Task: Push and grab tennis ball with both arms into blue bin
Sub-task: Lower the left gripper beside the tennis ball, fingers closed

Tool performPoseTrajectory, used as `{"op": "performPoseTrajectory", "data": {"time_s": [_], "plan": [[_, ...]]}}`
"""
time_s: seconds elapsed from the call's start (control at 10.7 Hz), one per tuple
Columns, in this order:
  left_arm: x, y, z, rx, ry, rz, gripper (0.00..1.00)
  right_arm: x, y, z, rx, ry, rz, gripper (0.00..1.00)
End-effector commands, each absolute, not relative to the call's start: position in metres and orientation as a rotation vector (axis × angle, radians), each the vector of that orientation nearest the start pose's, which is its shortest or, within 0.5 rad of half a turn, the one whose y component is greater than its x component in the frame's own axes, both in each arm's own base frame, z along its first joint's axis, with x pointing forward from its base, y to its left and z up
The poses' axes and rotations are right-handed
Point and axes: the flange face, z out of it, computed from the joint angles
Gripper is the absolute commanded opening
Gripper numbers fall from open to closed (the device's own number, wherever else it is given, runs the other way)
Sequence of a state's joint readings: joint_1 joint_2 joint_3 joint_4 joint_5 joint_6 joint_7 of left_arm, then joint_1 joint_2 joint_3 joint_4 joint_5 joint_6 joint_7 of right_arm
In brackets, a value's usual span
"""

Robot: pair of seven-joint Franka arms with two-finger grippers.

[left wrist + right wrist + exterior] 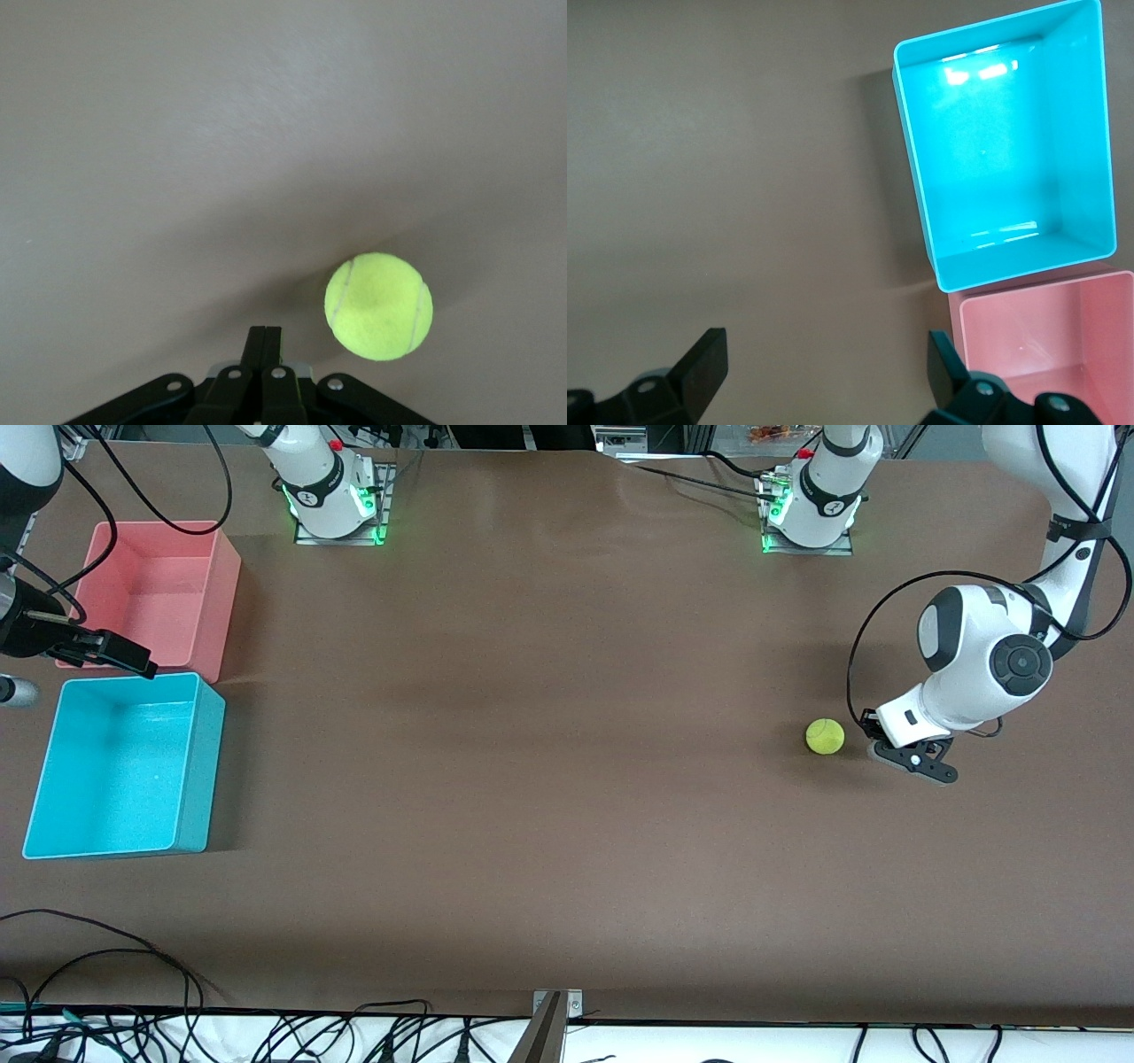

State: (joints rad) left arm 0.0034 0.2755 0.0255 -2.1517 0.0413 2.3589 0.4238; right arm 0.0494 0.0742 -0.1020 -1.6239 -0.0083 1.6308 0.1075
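One tennis ball (825, 736) on brown table (549, 779).

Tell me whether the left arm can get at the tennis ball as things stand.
Probably yes: the left end effector, shut, sits low beside the tennis ball with only bare table between them.

The front view looks down from high across the whole surface (567, 779), facing both bases. The left wrist view sits close over the ball (379, 306), also seen in front. The right wrist view looks down on both bins, shared with front.
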Motion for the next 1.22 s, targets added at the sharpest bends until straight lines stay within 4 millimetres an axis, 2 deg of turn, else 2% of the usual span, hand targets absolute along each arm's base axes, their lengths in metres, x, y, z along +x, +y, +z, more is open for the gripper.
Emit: {"op": "performPoseTrajectory", "data": {"time_s": [0.0, 0.19, 0.56, 0.75, 1.13], "plan": [[0.549, 0.026, 0.253, -2.967, 1.072, 0.159, 0.0, 0.58, -0.031, 0.566, -3.162, 0.247, 0.093, 1.0], [0.548, 0.033, 0.251, -2.852, 1.382, 0.156, 0.0, 0.581, -0.03, 0.565, -3.162, 0.245, 0.086, 1.0], [0.54, 0.032, 0.234, -2.624, 1.818, 0.165, 0.0, 0.582, -0.03, 0.564, -3.162, 0.245, 0.09, 1.0], [0.528, 0.032, 0.219, -2.525, 1.941, 0.097, 0.0, 0.583, -0.03, 0.563, -3.163, 0.244, 0.093, 1.0], [0.531, 0.035, 0.216, -2.422, 2.076, 0.004, 0.0, 0.582, -0.03, 0.564, -3.162, 0.245, 0.088, 1.0]]}}
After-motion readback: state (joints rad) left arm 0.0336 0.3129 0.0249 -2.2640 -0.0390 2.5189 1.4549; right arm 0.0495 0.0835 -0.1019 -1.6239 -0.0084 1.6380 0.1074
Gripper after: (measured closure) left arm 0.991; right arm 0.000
